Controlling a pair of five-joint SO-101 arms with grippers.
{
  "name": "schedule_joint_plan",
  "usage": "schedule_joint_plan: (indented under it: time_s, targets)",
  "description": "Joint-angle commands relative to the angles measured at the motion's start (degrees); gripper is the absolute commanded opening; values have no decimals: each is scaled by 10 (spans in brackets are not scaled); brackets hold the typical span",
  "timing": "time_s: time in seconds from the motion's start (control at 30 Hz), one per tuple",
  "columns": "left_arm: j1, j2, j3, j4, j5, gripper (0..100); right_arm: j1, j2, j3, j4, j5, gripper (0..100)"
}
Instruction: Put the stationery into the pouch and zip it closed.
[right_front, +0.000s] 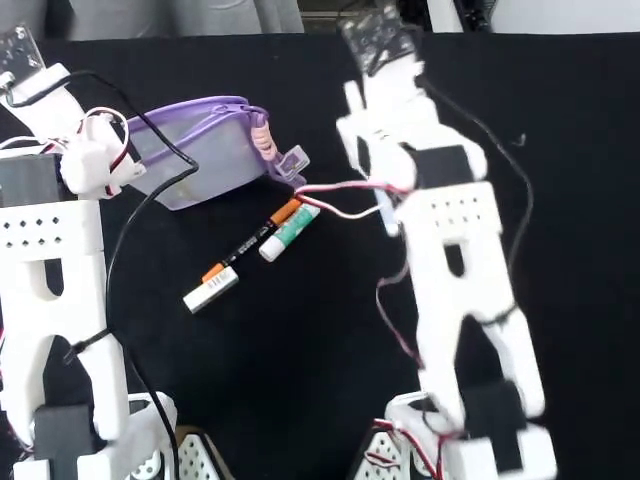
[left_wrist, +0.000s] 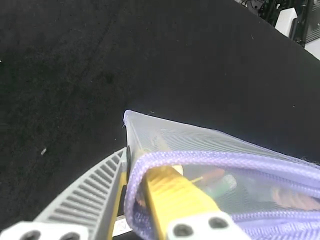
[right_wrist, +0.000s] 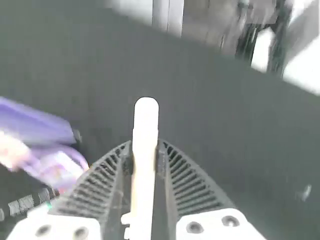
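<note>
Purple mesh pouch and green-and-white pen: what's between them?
In the high view, the orange-and-black marker lies beside the green-and-white pen, on its side facing the purple mesh pouch; an arm's red-and-white wires cross near its orange end.

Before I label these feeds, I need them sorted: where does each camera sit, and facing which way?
High view: fixed above the table, looking down; the left arm, right arm, pouch and pens show.
Left wrist view: on the left arm, looking along the left hand, shut on the pouch's edge.
Right wrist view: on the right arm, looking along the right hand, shut on a white stick.
Shared: all three show the pouch.
</note>
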Motion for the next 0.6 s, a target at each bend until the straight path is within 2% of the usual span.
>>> schedule_joint_plan:
  time_s: [0.0, 0.07, 0.3, 0.43, 0.57]
  targets:
    - [-4, 0, 5, -11, -7, 29, -49, -73, -19, -76, -8, 11]
    - [-1, 0, 3, -11, -19, 29, -71, -82, -3, -121, -11, 11]
    - [36, 0, 5, -11, -33, 29, -112, -132, 90, -318, -93, 11]
    - [55, 0, 0, -11, -60, 29, -113, -202, 206, -455, -105, 11]
    - [62, -1, 0, -20, -59, 29, -115, -290, 355, -640, -110, 11]
